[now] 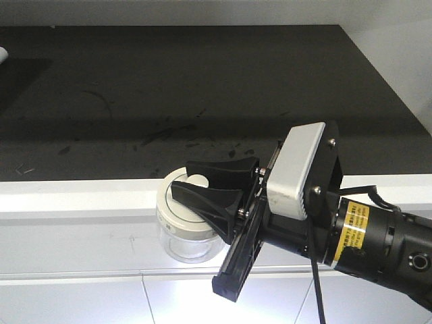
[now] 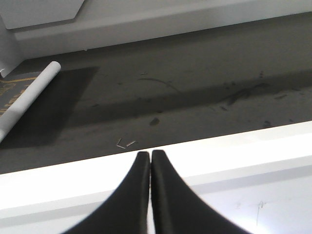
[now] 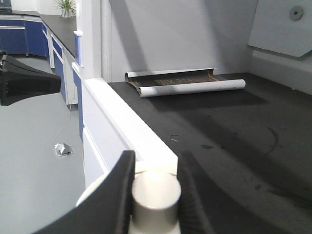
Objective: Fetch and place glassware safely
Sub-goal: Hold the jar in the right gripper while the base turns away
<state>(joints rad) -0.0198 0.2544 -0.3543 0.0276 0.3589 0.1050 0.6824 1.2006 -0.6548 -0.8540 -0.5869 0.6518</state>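
The glassware is a squat clear jar [image 1: 177,241] with a cream-white lid [image 1: 174,210]. It is level with the white front edge of the counter, just in front of it. My right gripper [image 1: 183,179] reaches in from the right, shut on the lid's round knob [image 3: 156,195], one black finger [image 3: 121,195] on each side of it. The glass body is hidden in the right wrist view. My left gripper [image 2: 149,156] shows in its own wrist view and at the left edge of the right wrist view. Its jaws are pressed together and hold nothing, over the white counter edge.
The dark scuffed countertop [image 1: 202,88] stretches behind the white front ledge [image 1: 74,196]. A rolled mat [image 3: 190,84] lies at the counter's far end, by the wall. Two small staples [image 2: 126,143] lie near the ledge. Cabinet fronts [image 1: 81,297] drop below it.
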